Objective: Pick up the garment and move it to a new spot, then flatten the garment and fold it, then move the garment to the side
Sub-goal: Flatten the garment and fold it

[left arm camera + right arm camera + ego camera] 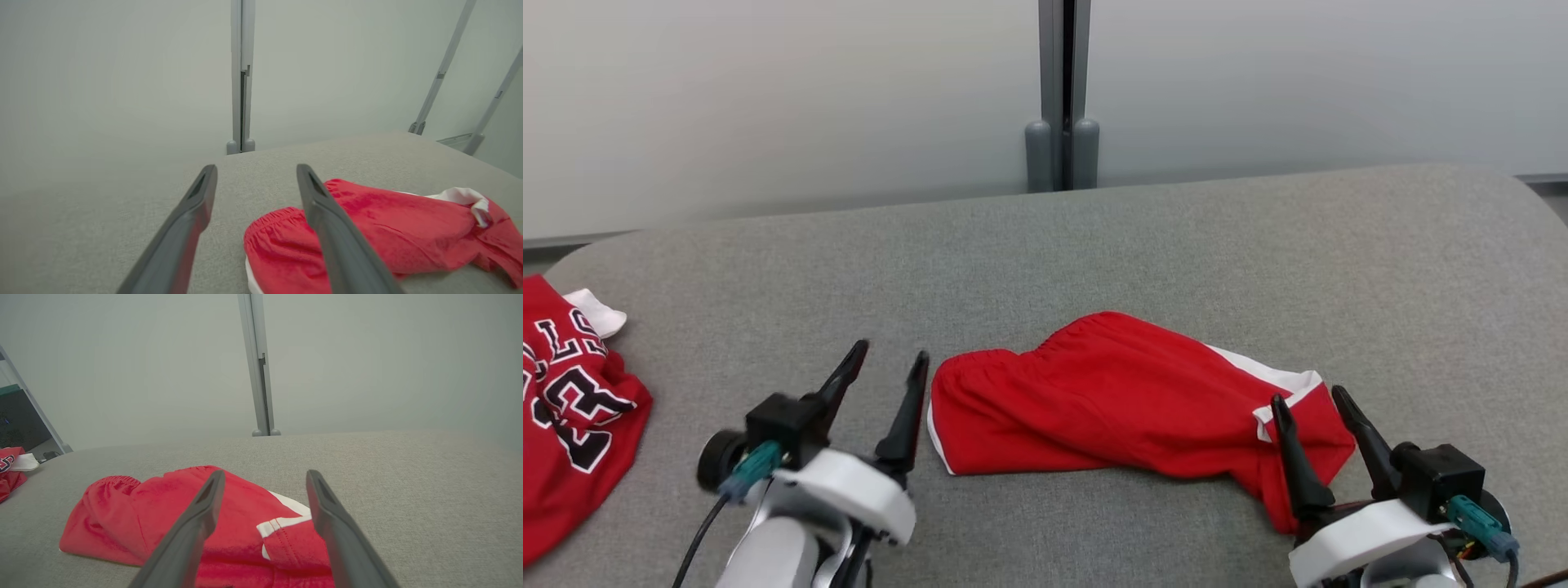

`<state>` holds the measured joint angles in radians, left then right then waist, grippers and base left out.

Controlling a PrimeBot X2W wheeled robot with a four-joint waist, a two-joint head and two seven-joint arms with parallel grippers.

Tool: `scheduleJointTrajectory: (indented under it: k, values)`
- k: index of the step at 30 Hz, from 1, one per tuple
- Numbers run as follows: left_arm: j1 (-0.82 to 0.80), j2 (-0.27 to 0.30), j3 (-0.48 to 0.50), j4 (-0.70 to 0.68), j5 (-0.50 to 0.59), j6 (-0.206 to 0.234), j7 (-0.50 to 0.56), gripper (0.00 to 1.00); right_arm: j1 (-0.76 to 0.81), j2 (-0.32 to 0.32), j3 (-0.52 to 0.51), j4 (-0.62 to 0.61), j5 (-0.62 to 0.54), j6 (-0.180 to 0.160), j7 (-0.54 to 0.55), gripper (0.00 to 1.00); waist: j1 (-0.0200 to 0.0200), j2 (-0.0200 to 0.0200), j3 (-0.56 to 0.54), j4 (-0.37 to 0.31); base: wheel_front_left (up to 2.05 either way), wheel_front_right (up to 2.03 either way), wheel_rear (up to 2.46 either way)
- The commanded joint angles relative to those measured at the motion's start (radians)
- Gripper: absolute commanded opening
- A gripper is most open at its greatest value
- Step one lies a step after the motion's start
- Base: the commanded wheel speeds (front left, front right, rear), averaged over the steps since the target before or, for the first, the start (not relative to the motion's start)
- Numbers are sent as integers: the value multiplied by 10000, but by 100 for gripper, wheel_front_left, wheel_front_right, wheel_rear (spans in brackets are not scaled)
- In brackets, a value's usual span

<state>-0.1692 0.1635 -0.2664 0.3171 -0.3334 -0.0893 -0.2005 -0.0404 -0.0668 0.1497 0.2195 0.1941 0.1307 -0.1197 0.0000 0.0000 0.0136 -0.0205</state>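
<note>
Red white-trimmed fabric shorts (1111, 400) lie near grey padded table's (1176, 245) front edge; left gripper (889, 353) and right gripper (1308, 397), both released, bracket them, likely for lifting.

- The garment (1111, 400) is red with white stripes at its edges.
- The table (1176, 245) is plain grey.
- The shirt (572, 425) at the table's left edge is red with black letters outlined in white.
- The left gripper (890, 352) and right gripper (1308, 396) are black and white.

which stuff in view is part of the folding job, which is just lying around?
Job: red fabric shorts with white trim, between the grippers; left gripper, open; right gripper, open.
Lying about: red jersey with black-and-white lettering, far left; grey upright post.
</note>
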Motion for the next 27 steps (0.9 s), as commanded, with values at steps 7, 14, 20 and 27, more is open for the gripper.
scheduleJointTrajectory:
  k: [7,14,20,27]
  values:
    - [-2522,-488,-1398,710,114,-339,1117,100,-749,18,183,-147,-21,1,-103,100,0,0,1416,-453,0,0,0]
    - [-4631,-829,-3442,2451,-1254,-411,2737,100,-1389,90,392,214,147,1,-497,100,0,0,2271,-1199,0,0,0]
    - [-5586,-677,-4454,3986,-2324,-413,3685,100,-1629,126,459,575,254,1,-734,100,0,0,2467,-1452,0,0,0]
    - [-6303,-515,-5162,4719,-2572,-413,3245,0,-1826,145,443,839,383,1,-938,100,0,0,2500,-1495,0,0,0]
